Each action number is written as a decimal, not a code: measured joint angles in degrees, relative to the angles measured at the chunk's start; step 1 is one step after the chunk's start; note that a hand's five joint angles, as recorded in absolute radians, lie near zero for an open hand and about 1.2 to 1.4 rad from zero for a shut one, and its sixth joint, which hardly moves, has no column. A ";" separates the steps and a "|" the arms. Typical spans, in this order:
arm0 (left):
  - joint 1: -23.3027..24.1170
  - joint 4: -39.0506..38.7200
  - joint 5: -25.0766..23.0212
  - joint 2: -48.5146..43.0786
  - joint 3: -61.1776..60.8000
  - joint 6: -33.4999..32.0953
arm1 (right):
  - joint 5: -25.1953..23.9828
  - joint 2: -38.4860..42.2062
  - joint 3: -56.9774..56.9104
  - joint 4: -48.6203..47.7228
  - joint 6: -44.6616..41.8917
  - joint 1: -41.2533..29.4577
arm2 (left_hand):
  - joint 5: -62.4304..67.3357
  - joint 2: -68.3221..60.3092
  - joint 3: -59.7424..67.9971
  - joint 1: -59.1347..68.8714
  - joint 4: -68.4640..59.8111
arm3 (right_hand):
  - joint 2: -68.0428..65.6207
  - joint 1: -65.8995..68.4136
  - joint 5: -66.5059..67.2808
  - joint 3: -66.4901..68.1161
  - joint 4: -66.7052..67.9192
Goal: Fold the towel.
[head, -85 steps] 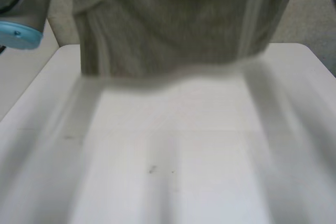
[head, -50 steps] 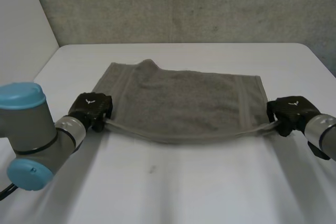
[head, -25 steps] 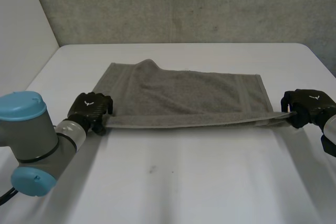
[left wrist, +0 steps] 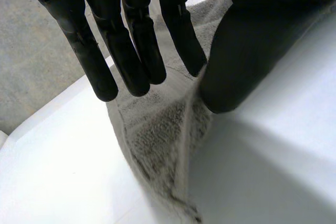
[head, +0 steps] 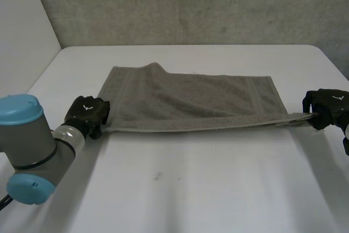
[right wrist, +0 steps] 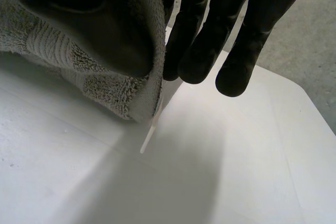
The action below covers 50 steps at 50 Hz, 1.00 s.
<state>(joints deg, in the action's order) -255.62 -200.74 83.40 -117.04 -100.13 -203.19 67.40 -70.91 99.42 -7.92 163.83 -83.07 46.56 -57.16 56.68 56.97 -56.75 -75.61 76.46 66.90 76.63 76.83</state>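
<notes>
Grey towel [head: 191, 102] lies flat across the far half of the white table [head: 191, 189], near hem taut. Left hand [head: 87, 114] pinches the near-left corner between thumb and fingers, toward the table's left edge. Right hand [head: 327, 108] pinches the near-right corner, by the table's right edge.

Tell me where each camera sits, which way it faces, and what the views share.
Head view: between and behind the arms, looking down at the white table and the grey terry towel; the left arm, left hand and right hand show.
Left wrist view: on the left wrist, looking along the palm; its fingers and thumb pinch a towel corner.
Right wrist view: on the right wrist, looking along that palm; its fingers and thumb pinch another corner.
Shared: all show towel and table.
</notes>
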 measured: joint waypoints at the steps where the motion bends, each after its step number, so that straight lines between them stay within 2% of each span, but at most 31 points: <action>1: -0.04 0.04 0.01 0.02 -0.04 -0.73 | 0.02 -0.03 0.02 0.00 -0.01 -0.03 | 3.13 -2.71 3.14 2.80 -3.15 | 0.00 0.00 0.00 0.00 0.00; 5: -0.12 0.32 0.02 0.20 -0.23 -2.22 | 0.18 -0.07 0.03 0.03 -0.07 -0.14 | 9.99 -9.82 10.22 9.32 -10.22 | 0.00 0.00 0.00 0.00 0.00; 13: -0.35 2.52 0.16 1.70 -1.29 -2.82 | 0.53 -0.29 -0.40 0.68 -0.66 -0.54 | 12.13 -12.38 12.77 11.00 -12.83 | 0.00 0.00 0.00 0.00 0.00; 21: -3.27 9.43 0.12 8.35 -4.93 -3.73 | 0.55 -3.39 -1.13 8.02 -8.36 -0.84 | 12.36 -12.58 12.99 11.26 -12.96 | 0.00 0.00 0.00 0.00 0.00; 32: -8.38 28.81 -1.83 33.41 -16.98 -12.54 | -0.73 -13.58 2.10 35.91 -30.48 3.99 | 12.69 -12.61 13.02 11.61 -13.07 | 0.00 0.00 0.00 0.00 0.00; 34: -9.32 31.04 -3.38 37.93 -18.69 -13.85 | -1.48 -16.39 2.99 39.39 -33.90 5.86 | 12.69 -12.61 13.02 11.62 -13.08 | 0.00 0.00 0.00 0.00 0.00; 39: -10.80 32.48 -7.64 42.30 -19.86 -14.91 | -4.21 -19.54 3.10 42.24 -37.60 8.63 | 12.69 -12.61 13.03 11.62 -13.09 | 0.00 0.00 0.00 0.00 0.00; 45: -10.84 28.26 -11.27 36.63 -16.22 -14.26 | -6.27 -14.84 -1.01 39.21 -34.13 8.15 | 12.69 -12.62 13.03 11.81 -13.10 | 0.00 0.01 0.00 0.00 0.00; 50: -7.26 20.92 -10.75 22.61 -6.74 -12.37 | -2.05 -4.02 -9.74 32.83 -26.46 1.84 | 12.69 -12.62 13.03 11.82 -13.10 | 0.00 0.01 0.20 0.00 0.00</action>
<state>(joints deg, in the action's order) -262.89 -179.82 72.65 -94.43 -106.86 -215.56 65.35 -74.93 89.68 24.91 137.37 -81.23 59.25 -69.78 69.71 68.79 -69.85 -75.61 76.47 67.10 76.63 76.83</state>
